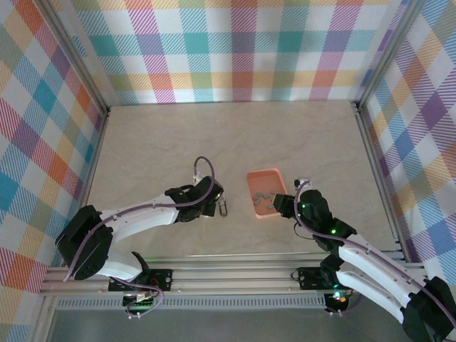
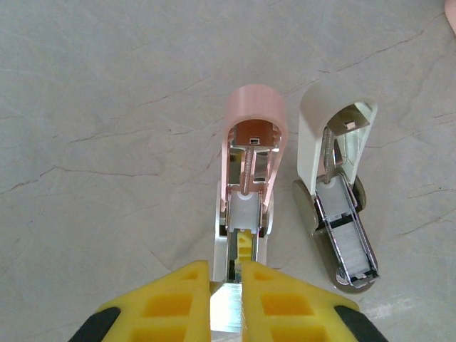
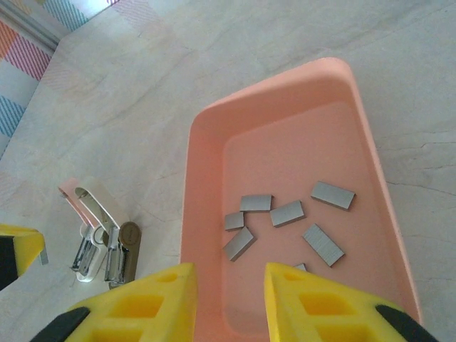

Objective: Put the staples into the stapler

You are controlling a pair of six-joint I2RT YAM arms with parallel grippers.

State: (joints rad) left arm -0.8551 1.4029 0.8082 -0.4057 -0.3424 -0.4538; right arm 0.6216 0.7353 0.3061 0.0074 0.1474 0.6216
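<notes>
Two mini staplers lie open side by side on the table. The stapler (image 2: 335, 214), grey metal with a whitish top flipped up, is the right one in the left wrist view; a ribbed grey strip seems to lie in its channel. My left gripper (image 2: 226, 267) is shut on a small strip of staples, held above the white-and-pink stapler (image 2: 249, 164) beside it. Several grey staples (image 3: 285, 212) lie loose in the salmon tray (image 3: 206, 142). My right gripper (image 3: 229, 274) hovers open over the tray's near end, nothing between its fingers. The stapler (image 3: 127, 246) is left of the tray.
The tray (image 1: 265, 192) sits mid-table, right of the staplers (image 1: 225, 206), with my left gripper (image 1: 216, 201) and right gripper (image 1: 281, 203) on either side of it. Checked walls close off the left, back and right. Bare tabletop stretches behind.
</notes>
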